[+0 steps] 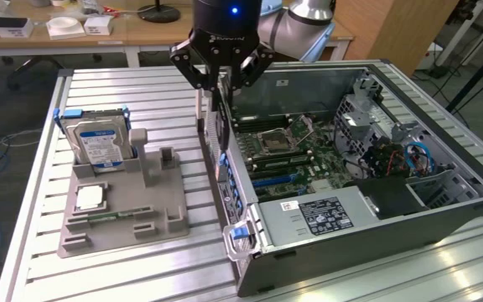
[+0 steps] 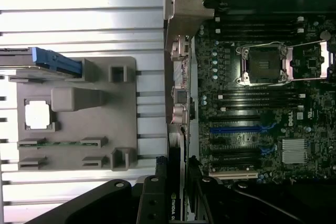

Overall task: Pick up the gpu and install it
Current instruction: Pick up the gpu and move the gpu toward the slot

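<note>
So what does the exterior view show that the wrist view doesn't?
Exterior view's extras: the labelled power supply, the blue cables and the hard drive's label face. Wrist view's extra: the printed logo on the gpu. Shared: the hand gripping the gpu upright, the grey parts tray, the motherboard's processor socket.

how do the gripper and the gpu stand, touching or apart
Touching. The wrist view shows the gpu clamped in the gripper, and the exterior view shows it hanging upright from the fingers.
</note>
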Robot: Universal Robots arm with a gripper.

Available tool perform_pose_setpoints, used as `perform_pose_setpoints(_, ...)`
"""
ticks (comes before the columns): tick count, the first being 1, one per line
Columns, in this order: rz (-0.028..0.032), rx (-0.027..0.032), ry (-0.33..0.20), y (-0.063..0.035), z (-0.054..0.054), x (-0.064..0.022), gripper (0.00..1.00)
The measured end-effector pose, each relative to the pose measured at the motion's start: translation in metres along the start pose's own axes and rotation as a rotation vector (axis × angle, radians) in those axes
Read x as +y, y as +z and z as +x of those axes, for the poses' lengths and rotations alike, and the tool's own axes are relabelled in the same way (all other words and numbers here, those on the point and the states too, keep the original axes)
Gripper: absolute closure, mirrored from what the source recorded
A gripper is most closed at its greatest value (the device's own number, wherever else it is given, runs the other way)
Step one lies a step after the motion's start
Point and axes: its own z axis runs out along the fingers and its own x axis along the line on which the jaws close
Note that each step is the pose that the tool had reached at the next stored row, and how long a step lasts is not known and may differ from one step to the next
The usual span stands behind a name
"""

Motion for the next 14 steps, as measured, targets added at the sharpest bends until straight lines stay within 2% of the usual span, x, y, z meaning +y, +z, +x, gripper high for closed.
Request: perform_pose_setpoints(14, 0.0, 0.0, 0.0, 0.0004, -0.023, 0.0011, 0.74)
